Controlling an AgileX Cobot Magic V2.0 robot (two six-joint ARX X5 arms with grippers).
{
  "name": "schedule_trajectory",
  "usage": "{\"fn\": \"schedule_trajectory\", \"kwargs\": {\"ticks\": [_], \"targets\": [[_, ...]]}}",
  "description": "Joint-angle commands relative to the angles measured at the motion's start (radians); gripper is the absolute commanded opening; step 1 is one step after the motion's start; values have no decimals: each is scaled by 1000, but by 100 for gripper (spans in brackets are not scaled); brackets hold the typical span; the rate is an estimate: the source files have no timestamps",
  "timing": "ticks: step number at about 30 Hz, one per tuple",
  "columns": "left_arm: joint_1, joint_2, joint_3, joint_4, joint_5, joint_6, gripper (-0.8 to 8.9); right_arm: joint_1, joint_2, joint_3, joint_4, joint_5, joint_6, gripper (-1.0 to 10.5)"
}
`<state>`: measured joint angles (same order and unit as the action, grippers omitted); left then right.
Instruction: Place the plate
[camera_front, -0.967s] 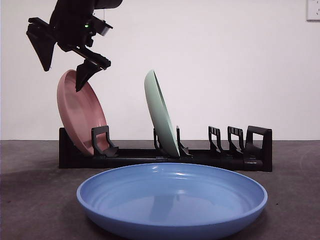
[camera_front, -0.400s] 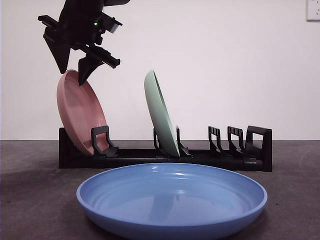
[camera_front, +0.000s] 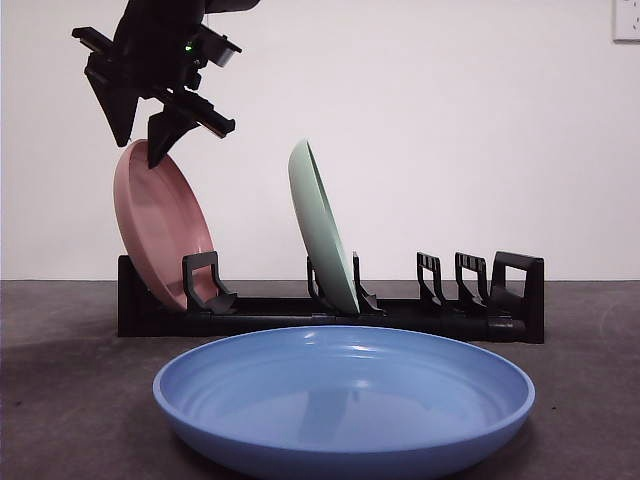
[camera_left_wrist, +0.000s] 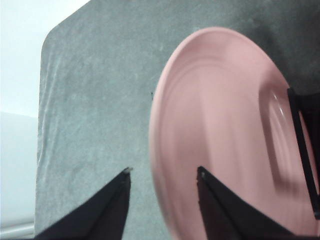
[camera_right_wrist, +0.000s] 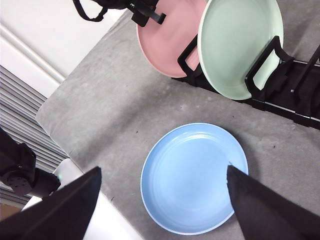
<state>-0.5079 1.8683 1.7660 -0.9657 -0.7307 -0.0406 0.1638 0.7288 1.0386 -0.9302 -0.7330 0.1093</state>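
Pink plate: standing tilted in the end slot of the black dish rack, leaning back, lower edge behind a rack prong. In the left wrist view the pink plate is showing its rim lying between the jaw tips, no contact visible.

Left gripper: hanging just above the pink plate's top rim, jaws spread apart, holding nothing; one tip on each side of the rim line.

Green plate: standing nearly upright in a middle slot, well apart from the pink plate, open gap between them.

Rack, far end: three empty prongs standing free beyond the green plate.

Blue plate: lying flat on the grey table in front of the rack, apart from it, bare table all round its rim.

Right gripper: hovering high over the blue plate, jaws wide apart, holding nothing.
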Motion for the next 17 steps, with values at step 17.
{"fn": "schedule_trajectory", "kwargs": {"ticks": [17], "targets": [[-3, 21, 29, -26, -7, 0, 13, 19, 8, 16, 10, -3, -5, 400]]}}
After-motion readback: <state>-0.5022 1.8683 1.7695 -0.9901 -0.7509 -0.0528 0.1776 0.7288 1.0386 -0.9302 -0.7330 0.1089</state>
